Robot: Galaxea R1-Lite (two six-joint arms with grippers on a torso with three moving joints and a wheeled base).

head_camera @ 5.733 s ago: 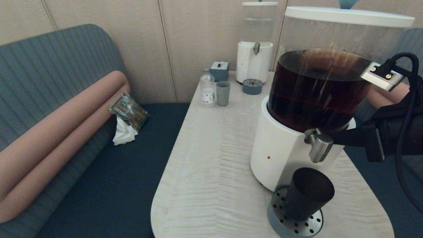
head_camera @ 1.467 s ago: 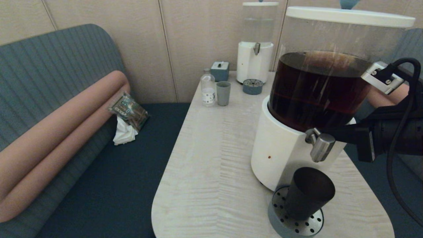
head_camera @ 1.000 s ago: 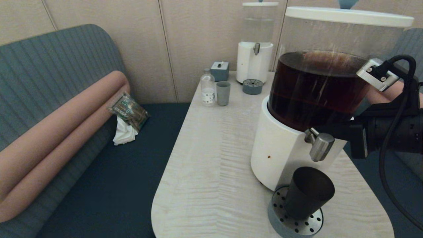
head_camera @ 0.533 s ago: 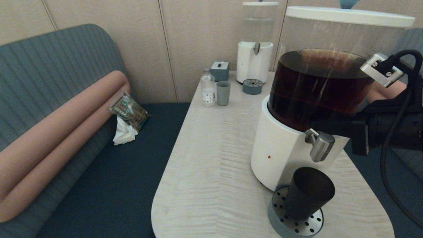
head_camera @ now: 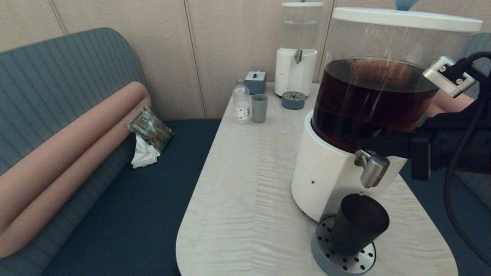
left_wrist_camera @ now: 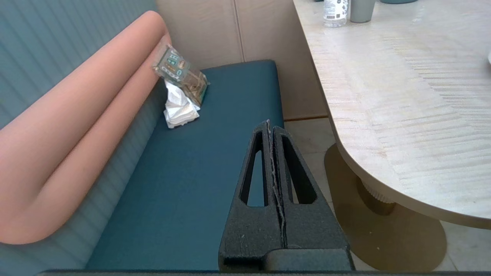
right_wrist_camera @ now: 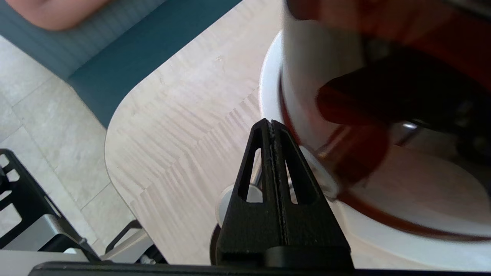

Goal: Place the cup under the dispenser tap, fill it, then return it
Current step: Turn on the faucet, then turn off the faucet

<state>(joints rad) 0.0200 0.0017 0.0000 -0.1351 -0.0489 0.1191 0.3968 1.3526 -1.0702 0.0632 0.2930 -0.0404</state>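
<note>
The matte black cup (head_camera: 358, 224) stands upright on a round perforated drip tray (head_camera: 326, 260), directly below the brushed-steel dispenser tap (head_camera: 372, 169). The tap juts from the white base of the large dispenser (head_camera: 326, 180), which holds dark brown liquid. My right gripper (head_camera: 358, 143) is shut and empty; it reaches in from the right and lies just above the tap, against the dispenser body. In the right wrist view the right gripper (right_wrist_camera: 271, 122) has the tap (right_wrist_camera: 226, 203) beneath its fingers. My left gripper (left_wrist_camera: 268, 123) is shut and parked over the blue bench seat beside the table.
At the far end of the pale wood table (head_camera: 245, 184) stand a grey-green tumbler (head_camera: 259, 108), a small clear bottle (head_camera: 241, 102), a grey box (head_camera: 255, 81), a slimmer clear-liquid dispenser (head_camera: 295, 73) and its small drip tray (head_camera: 293, 101). A packet and tissue (head_camera: 147, 134) lie on the bench.
My right gripper, still shut, has risen from beside the tap to just above it and moved slightly to the left. The cup has stayed on the tray.
</note>
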